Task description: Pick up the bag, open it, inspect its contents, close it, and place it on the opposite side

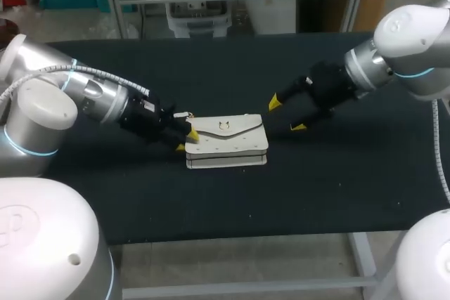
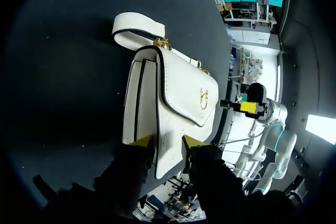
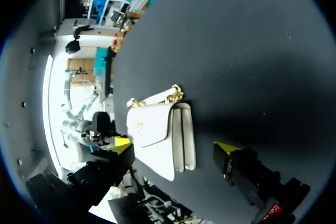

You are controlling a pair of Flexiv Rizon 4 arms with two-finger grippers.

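Note:
A white bag point(image 1: 226, 142) with a flap and a gold clasp lies flat in the middle of the black table. Its strap loop point(image 2: 137, 27) and gold chain lie at the back edge near the left end. My left gripper point(image 1: 186, 140) is at the bag's left end. In the left wrist view both yellow tips are at the bag's edge, and the left gripper point(image 2: 168, 142) is still closing on it. Just off the bag's right end my right gripper point(image 1: 287, 115) stands wide open, touching nothing. The bag point(image 3: 157, 129) lies ahead of the right gripper point(image 3: 174, 145).
The black table point(image 1: 140, 201) has bare cloth on all sides of the bag, with its front edge near my bases. No other objects stand on it.

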